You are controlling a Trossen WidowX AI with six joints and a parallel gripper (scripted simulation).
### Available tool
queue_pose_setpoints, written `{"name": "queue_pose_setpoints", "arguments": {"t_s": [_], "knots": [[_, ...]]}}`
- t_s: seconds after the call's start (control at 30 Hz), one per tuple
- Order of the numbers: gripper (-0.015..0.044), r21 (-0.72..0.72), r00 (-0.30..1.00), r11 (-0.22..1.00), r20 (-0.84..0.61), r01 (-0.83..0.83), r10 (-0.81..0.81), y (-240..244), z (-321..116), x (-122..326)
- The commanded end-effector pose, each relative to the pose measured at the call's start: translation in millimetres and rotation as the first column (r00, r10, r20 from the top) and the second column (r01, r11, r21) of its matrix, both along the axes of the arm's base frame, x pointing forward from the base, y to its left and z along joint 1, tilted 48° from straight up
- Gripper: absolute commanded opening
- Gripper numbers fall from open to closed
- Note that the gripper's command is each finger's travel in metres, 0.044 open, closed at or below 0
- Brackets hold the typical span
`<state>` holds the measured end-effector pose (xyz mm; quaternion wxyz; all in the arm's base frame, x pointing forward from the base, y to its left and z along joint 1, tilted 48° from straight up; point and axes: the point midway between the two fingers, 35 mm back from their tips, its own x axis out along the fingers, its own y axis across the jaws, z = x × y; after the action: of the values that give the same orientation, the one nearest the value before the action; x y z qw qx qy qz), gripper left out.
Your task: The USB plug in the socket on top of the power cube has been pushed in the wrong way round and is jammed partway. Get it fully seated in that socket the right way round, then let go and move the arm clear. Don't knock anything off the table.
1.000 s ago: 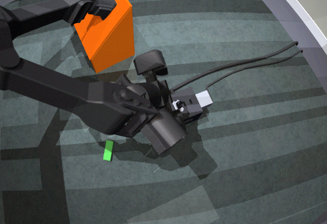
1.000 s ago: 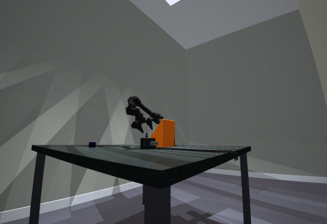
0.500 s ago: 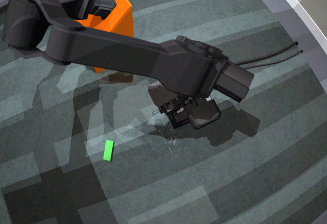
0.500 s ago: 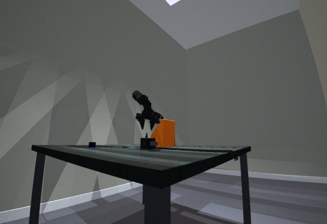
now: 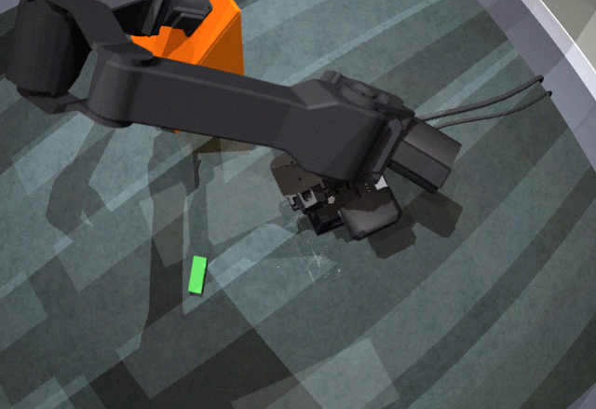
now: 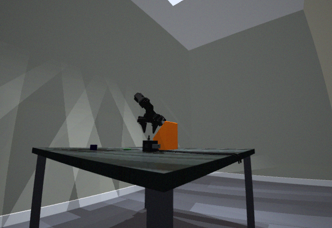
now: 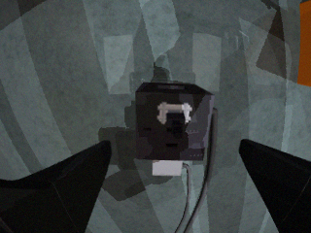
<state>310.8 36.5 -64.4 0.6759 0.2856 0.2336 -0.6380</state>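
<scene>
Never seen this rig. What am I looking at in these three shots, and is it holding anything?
One dark robot arm on a table. The first picture looks down from above, the second is from across the room, the third is from a camera at the arm's wrist. The gripper hangs above the black power cube, its fingers spread wide, holding nothing. The pale USB plug sits in the cube's side socket. Two cables run off the cube. Also there: an orange block and a small green piece.

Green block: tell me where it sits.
In the top view the green block lies lower left, apart from the cube and nearer than the orange box.
</scene>
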Motion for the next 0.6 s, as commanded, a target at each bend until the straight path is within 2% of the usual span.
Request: {"name": "queue_pose_setpoints", "arguments": {"t_s": [0.0, 0.57], "knots": [[0.044, -0.009, 1.0, 1.0, -0.012, -0.005, 0.005, -4, -4, -2], [0.044, -0.01, 1.0, 1.0, -0.012, -0.005, 0.005, -17, -15, -1]]}}
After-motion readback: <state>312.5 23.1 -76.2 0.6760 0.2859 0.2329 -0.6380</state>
